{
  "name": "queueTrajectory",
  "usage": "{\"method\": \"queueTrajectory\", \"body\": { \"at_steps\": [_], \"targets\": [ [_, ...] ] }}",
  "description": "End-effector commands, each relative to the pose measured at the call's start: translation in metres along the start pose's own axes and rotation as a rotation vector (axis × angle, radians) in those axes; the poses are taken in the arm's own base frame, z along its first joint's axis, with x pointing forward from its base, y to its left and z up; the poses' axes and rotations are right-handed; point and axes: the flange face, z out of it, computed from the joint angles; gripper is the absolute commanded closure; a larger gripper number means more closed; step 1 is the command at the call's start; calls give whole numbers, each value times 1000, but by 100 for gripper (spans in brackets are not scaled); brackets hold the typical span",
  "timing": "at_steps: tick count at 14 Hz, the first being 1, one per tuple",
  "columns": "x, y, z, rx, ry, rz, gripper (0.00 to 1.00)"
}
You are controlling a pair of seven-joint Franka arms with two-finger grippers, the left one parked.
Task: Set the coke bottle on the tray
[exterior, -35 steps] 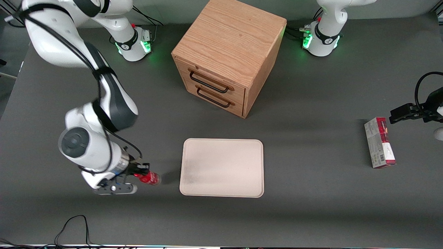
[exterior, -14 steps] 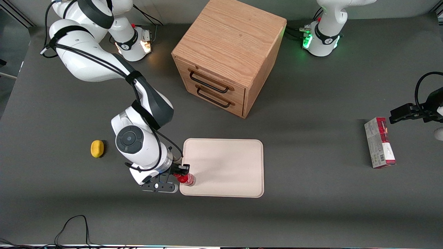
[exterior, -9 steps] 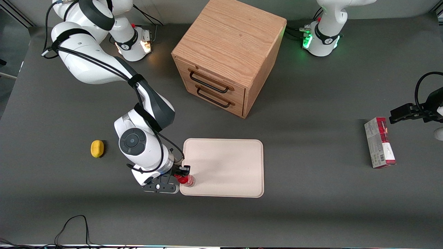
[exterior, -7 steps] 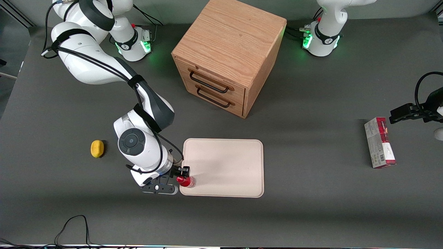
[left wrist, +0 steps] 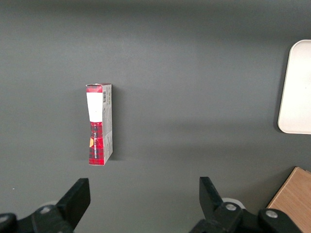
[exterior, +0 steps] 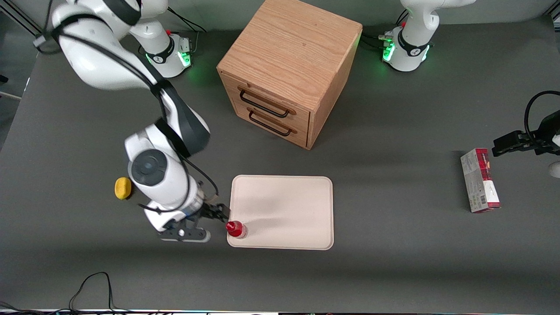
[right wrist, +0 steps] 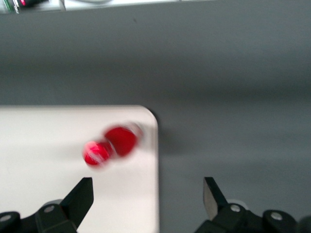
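Observation:
The coke bottle (exterior: 236, 229) stands upright on the cream-white tray (exterior: 284, 210), in the tray's corner nearest the front camera and toward the working arm's end. Its red cap and red label show from above. My right gripper (exterior: 217, 213) hangs open just off that tray edge, apart from the bottle, with nothing between its fingers. In the right wrist view the coke bottle (right wrist: 112, 145) sits on the tray (right wrist: 43, 136) near its rounded corner, ahead of the open gripper (right wrist: 147, 199), whose jaws straddle the tray's edge.
A yellow oval fruit (exterior: 123, 188) lies on the table beside the working arm's wrist. A wooden drawer cabinet (exterior: 284, 65) stands farther from the front camera than the tray. A red-and-grey carton (exterior: 479, 180) lies toward the parked arm's end.
The gripper carried the bottle onto the tray's corner, opened and let go. It has since drawn back off the tray toward the working arm's end. The bottle stays standing.

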Motion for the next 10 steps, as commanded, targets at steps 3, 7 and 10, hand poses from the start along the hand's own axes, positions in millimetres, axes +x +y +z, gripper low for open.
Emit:
{"method": "queueTrajectory", "body": {
  "at_steps": [3, 7, 10],
  "targets": [
    [-48, 147, -121, 46, -128, -23, 0],
    [-105, 235, -159, 40, -120, 106, 0],
    [-128, 263, -182, 43, -91, 148, 0]
  ]
}}
